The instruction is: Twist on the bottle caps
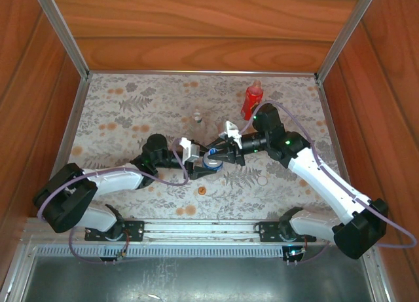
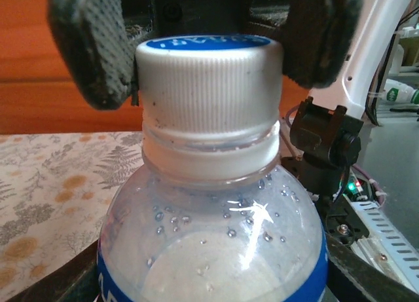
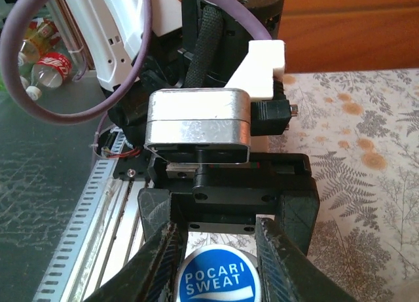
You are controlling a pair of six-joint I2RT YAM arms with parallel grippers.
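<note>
Blue-labelled bottle (image 2: 209, 236) held in left claw (image 1: 204, 163), right claw (image 2: 209, 46) pinching its cap (image 2: 208, 86), over floral tablecloth (image 1: 131, 105), wood walls (image 1: 196, 27).

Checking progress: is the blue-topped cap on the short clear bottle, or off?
On. The cap sits over the neck of the bottle, skirt down at the neck ring; tightness cannot tell.

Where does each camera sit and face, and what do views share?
Top: above and behind the bases, looking down on the table; left arm and right arm meet at the bottle.
Left wrist: looks level along the left gripper at the bottle's neck; pads of the right gripper flank the cap.
Right wrist: looks down its own fingers onto the cap's top, left gripper beyond.
Shared: both wrist views show the cap.
</note>
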